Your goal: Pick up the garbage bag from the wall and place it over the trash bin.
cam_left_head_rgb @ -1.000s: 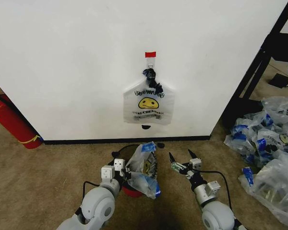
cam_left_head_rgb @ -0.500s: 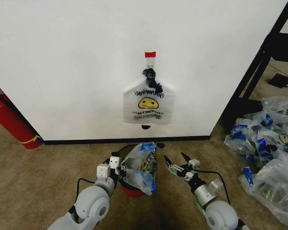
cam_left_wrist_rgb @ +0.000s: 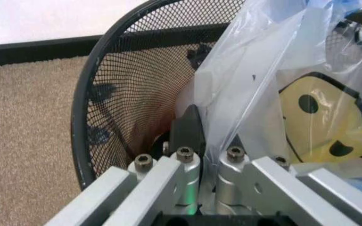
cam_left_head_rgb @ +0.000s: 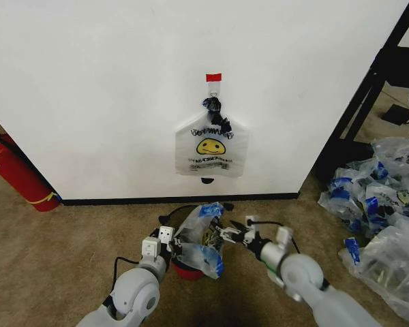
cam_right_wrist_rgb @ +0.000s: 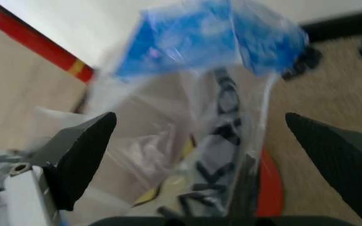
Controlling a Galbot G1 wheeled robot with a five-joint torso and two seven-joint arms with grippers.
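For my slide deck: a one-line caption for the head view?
Left gripper pinches the garbage bag at the trash bin; open right gripper reaches its far side.

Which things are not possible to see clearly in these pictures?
- Trash bin interior: in the head view the garbage bag covers it; the left wrist view shows just part of the mesh wall.
- Left gripper fingers: one dark finger shows; the bag hides the other.
- Bag print: blurred in the right wrist view, where the open right gripper faces it.
- Hook on the wall: too small.
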